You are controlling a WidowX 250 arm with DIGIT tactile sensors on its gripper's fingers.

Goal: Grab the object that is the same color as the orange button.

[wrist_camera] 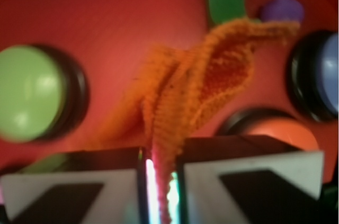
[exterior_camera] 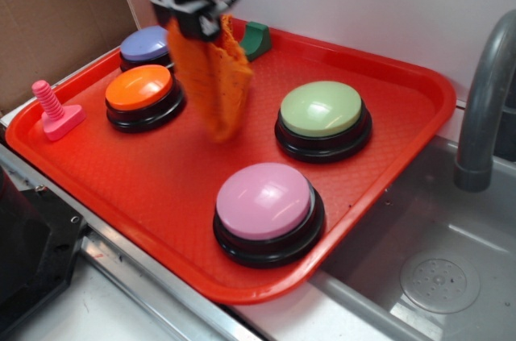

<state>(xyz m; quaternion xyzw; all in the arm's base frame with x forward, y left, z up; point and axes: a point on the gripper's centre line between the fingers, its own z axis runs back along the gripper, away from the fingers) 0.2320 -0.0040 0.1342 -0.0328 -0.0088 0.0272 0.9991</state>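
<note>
Orange rag (exterior_camera: 214, 75) in the claw (exterior_camera: 197, 22), long axis vertical, clear of tray (exterior_camera: 403, 99).

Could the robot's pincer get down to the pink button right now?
Probably not yet. The pincer is shut on the orange rag, which dangles below it. Nothing stands over the pink button, but the rag would touch first.

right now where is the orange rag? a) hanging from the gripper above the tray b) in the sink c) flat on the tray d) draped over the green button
a: the orange rag dangles from the shut gripper, lifted off the red tray; the wrist view shows it pinched between the fingers.
</note>
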